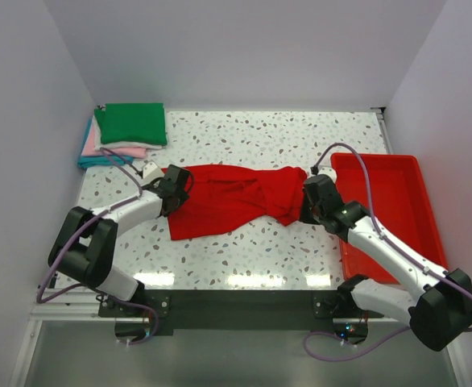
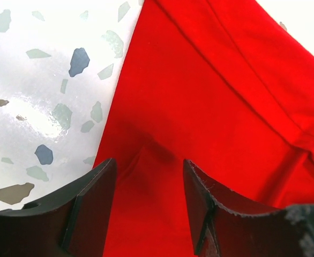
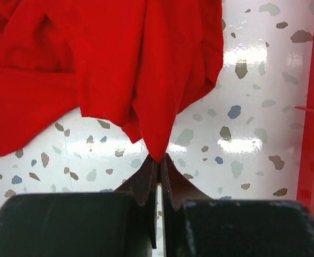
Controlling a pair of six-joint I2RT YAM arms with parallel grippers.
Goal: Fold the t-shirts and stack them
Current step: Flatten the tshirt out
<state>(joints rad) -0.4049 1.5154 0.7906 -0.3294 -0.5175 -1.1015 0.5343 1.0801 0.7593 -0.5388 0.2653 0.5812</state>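
Note:
A bright red t-shirt (image 1: 228, 197) lies spread and bunched across the middle of the table. My left gripper (image 1: 174, 190) is open at the shirt's left edge, its fingers (image 2: 92, 198) astride a raised fold of the red cloth (image 2: 200, 107). My right gripper (image 1: 308, 197) is shut on a pinched corner of the shirt (image 3: 159, 144) at its right end, and the cloth hangs in folds from the tips. A stack of folded shirts stands at the far left corner: green (image 1: 131, 123) on top, pink (image 1: 123, 150), white and blue (image 1: 91, 160) below.
A rigid red plastic tray (image 1: 389, 210) lies along the right side of the table, under my right arm; its wall shows in the right wrist view (image 3: 313, 123). White walls close the table on three sides.

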